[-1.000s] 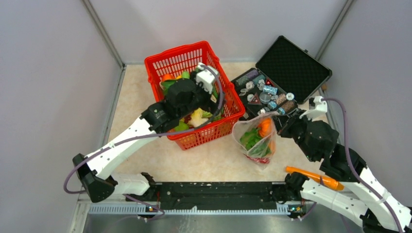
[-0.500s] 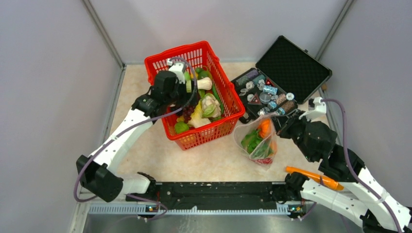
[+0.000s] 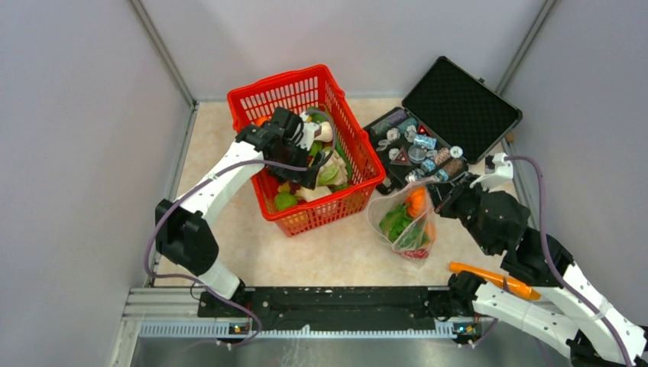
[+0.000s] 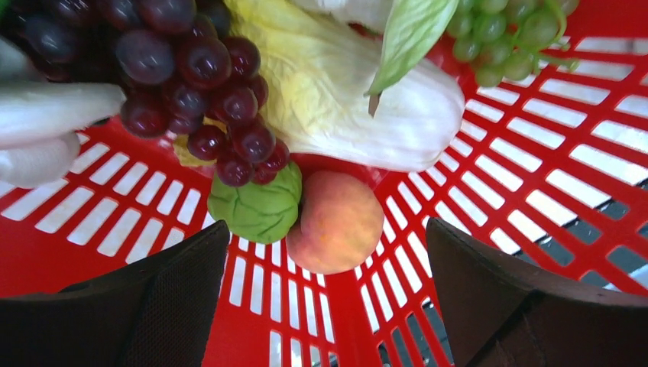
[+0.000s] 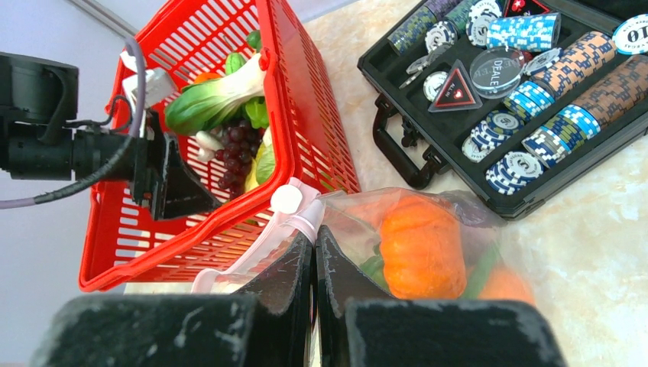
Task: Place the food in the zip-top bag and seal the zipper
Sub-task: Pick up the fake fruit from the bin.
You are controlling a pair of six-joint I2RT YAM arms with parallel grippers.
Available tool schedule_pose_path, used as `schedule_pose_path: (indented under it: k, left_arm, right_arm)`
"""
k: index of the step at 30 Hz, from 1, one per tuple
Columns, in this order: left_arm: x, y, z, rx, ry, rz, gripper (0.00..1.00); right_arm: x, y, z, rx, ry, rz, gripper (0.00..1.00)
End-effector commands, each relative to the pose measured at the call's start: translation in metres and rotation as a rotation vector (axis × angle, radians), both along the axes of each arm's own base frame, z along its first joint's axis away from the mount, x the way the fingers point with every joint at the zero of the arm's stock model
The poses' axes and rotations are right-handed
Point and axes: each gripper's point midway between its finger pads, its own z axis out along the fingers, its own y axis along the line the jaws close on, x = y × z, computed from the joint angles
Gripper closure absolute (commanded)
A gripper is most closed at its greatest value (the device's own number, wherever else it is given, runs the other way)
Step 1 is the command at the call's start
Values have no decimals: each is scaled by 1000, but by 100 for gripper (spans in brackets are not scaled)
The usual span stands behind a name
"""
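Left gripper [image 4: 327, 229] is down inside the red basket [image 3: 321, 76], jaws wide and nothing in them. The peach [image 4: 334, 222] sits dead ahead between the two fingers, resting on the basket floor. It's round, so no long axis to line up with. The small green cabbage [image 4: 256, 208] touches it on the left-finger side, and the purple grapes [image 4: 191, 76] and napa cabbage [image 4: 344, 99] lie just beyond, with green grapes [image 4: 508, 34] further off. My read is a straight advance and close takes the peach, the risk being that the left finger clips the green cabbage. The left arm is the only one placed for this. The right gripper [image 5: 314, 245] is clamped on the mouth edge of the zip-top bag [image 3: 401, 222], at or just beside the zipper [image 5: 252, 252], holding the mouth up. The bag sits toward the table's right edge, just off the basket's near-right corner. Inside it are a pumpkin [image 5: 422, 248], lettuce [image 3: 393, 222] and something red at the bottom that I can't make out. The zipper isn't sealed. The black case [image 3: 458, 99] of poker chips [image 5: 535, 84] is at the far-right corner and isn't involved.
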Motion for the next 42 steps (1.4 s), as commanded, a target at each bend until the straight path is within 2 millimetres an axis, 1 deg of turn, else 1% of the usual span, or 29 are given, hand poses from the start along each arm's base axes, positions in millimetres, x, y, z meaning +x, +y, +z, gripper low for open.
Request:
schedule_pose_path:
  k: [1,6,9,12,16,20,23,28,31,36,39,40,42]
  left_arm:
    - [-12,7,-9,51,70,-57,3]
    - [-20,4,-29,85,125,-71,3]
    - [-23,4,-36,117,139,-84,4]
    - [-33,3,-45,144,191,-117,5]
    - [-34,16,-62,260,233,-91,5]
    - [-34,21,-71,293,248,-75,4]
    - [-38,25,-79,321,282,-76,4]
    - [-46,22,-91,310,329,-93,5]
    - [-49,23,-99,324,353,-95,5]
    - [-58,18,-100,291,393,-127,4]
    - [-64,3,-92,195,401,-168,5]
    - [-64,1,-91,187,395,-169,4]
    - [-58,7,-96,227,380,-146,4]
  right_arm:
    - [2,2,19,74,-51,-6,100]
    - [3,2,19,72,-53,-6,100]
    - [2,2,20,71,-54,-2,100]
    - [2,1,19,70,-54,-5,100]
    - [2,2,20,74,-58,-2,100]
    - [1,1,21,72,-58,-1,100]
    - [2,1,21,70,-58,-3,100]
    - [2,1,20,70,-57,-5,100]
    - [2,1,18,69,-54,-3,100]
    - [1,0,19,68,-55,-8,100]
    - [2,0,19,71,-56,-8,100]
    - [2,0,19,72,-56,-7,100]
    - [2,2,19,74,-57,-5,100]
